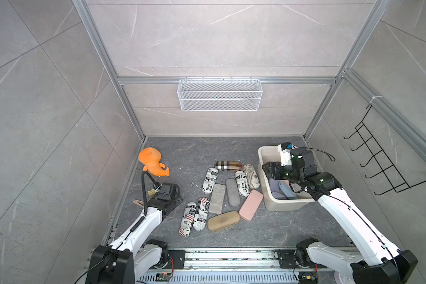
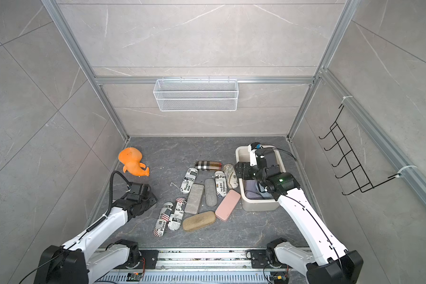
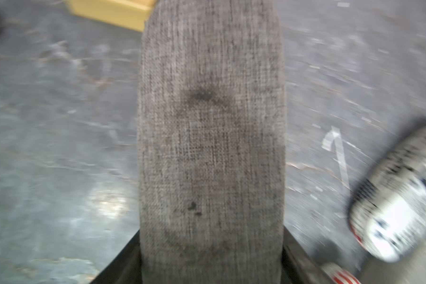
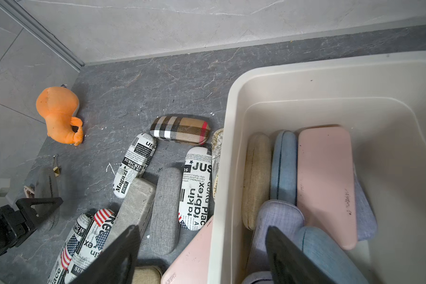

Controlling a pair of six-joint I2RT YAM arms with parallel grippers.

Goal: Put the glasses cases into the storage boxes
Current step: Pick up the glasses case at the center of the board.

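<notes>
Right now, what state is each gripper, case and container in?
Cream tub, upright, partly filled with cases.
Left gripper, shut on the grey fabric case.
Right gripper, open, holding nothing, fingers astride the tub wall.
Loose cases, ten lying on the floor.
Orange plush toy, lying on the floor.
Wire basket, hanging on the back rail.

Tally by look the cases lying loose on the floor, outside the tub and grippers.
Newspaper-print: 4
Grey: 2
Plaid: 1
Map-print: 1
Pink: 1
Tan: 1
Total: 10
</notes>
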